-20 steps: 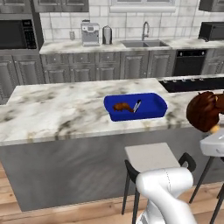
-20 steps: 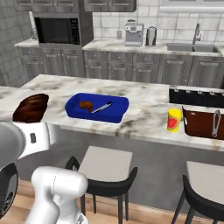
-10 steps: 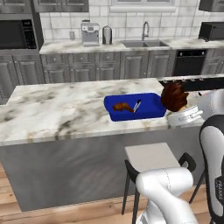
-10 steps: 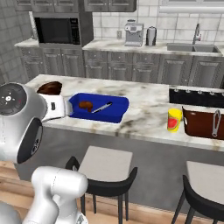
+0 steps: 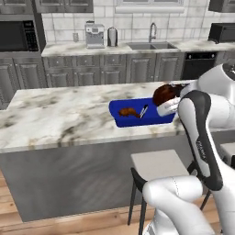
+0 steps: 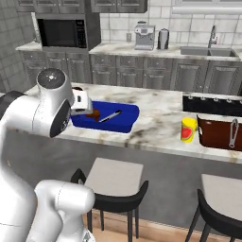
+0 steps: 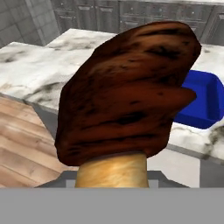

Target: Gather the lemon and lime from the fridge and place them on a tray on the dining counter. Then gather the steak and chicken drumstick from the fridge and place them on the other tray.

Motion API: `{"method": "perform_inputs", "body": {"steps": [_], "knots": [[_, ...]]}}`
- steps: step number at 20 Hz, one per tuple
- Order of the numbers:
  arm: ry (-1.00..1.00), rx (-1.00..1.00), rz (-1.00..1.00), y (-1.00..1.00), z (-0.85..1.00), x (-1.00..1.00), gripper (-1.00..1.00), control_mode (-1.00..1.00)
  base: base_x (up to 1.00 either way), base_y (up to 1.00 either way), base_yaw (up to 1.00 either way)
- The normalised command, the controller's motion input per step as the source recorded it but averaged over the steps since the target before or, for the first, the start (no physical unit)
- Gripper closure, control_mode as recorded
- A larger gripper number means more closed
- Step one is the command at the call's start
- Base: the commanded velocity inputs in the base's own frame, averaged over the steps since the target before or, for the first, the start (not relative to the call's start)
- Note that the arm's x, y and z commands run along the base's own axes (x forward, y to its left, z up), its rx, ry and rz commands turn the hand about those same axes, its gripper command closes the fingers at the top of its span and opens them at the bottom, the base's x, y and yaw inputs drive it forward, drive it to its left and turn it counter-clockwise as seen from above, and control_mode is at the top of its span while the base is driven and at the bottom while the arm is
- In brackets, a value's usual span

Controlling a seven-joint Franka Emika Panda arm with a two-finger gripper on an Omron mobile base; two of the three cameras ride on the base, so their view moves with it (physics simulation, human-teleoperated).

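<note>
My gripper (image 5: 166, 100) is shut on the chicken drumstick, a dark brown slab with black streaks and a tan stub at its base. The slab hides my fingertips in the hand view. I hold the chicken drumstick just above the right end of the blue tray (image 5: 137, 120) on the dining counter (image 5: 59, 119). In that tray lie the orange-brown steak and a metal utensil (image 5: 143, 111). The red-brown tray (image 6: 220, 134) stands further right on the counter. The lemon, the lime and the fridge are out of view.
A yellow can (image 6: 188, 130) stands beside the red-brown tray. Black-backed stools (image 6: 111, 182) line the counter's near side. The back counter holds a coffee machine (image 5: 94, 36) and a sink (image 5: 147, 45), and a microwave (image 6: 61, 32) sits at the left.
The arm has swung in from the side, carrying the chicken drumstick over the counter to the blue tray's end. The grip has not changed and the base stands still.
</note>
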Motion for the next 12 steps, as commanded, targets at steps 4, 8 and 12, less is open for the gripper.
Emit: {"method": "perform_inputs", "body": {"steps": [4, 8, 12], "knots": [[0.11, -0.02, 0.01, -0.19, -0.4, 0.52, 1.0, -1.0, 0.0, 0.0, 0.0], [0.1, -0.02, 0.0, -0.11, -0.34, 0.53, 1.0, -1.0, 0.0, 0.0, 0.0], [0.11, 0.0, 0.0, -0.02, -0.25, 0.68, 1.0, -1.0, 0.0, 0.0, 0.0]]}}
